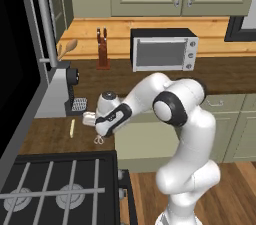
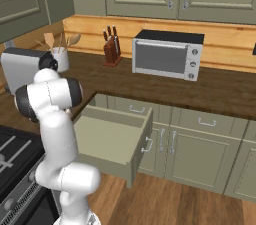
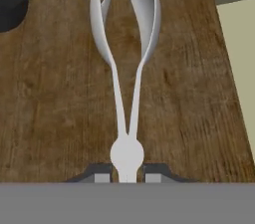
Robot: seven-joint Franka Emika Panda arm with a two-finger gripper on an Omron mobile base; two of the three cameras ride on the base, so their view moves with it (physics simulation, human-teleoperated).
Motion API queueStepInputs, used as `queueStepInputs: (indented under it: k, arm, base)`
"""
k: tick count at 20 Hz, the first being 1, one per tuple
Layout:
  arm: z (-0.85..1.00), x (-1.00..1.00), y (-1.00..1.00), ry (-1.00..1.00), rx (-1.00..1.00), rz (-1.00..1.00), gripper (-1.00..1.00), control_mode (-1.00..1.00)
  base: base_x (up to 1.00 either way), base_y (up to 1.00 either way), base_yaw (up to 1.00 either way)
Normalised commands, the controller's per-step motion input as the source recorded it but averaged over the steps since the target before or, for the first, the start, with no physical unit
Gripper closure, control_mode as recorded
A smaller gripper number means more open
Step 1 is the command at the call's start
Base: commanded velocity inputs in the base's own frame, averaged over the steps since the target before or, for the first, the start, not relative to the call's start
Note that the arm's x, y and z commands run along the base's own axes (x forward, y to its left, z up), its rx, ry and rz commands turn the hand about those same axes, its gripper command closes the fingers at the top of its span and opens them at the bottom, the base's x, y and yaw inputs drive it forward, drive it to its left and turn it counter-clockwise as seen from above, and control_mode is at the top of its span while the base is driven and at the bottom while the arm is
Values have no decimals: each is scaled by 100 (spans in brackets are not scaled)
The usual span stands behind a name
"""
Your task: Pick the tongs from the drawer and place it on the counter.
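A: Hand view first, nearest thing: what has the hand got?

B: Its two dark fingertips are pinched on the round hinge end of the tongs, so the slim arms and the spoon-shaped ends run forward, away from the camera. Gripping at the hinge probably leaves both working ends free to settle flat.

A: And what lies under them?

B: Dark wood grain, so the tongs are over the counter, low and close to it. Whether they touch it cannot be told.

A: From the left base view?

B: The arm bends left and down; the tongs' looped end hangs just beside a short pale stick.

A: Farther off?

B: The drawer stands pulled out, likely because it was the source. By that judgement, only the release is left.
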Motion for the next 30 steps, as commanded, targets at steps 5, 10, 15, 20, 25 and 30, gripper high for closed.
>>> queueStepInputs:
  k: [5,10,15,20,25,30]
  arm:
    - [-43,45,50,-4,0,-4,100,-100]
    - [-12,19,20,-8,2,0,-100,-100]
    - [34,-46,-88,0,15,0,-100,-100]
    - [84,-37,-89,-2,20,0,-100,-100]
    - [100,-39,-65,-9,19,0,-100,-100]
    - [100,-24,-46,-12,16,0,-100,-100]
  base:
    - [0,0,0]
    - [0,0,0]
    - [0,0,0]
    - [0,0,0]
    - [0,0,0]
    - [0,0,0]
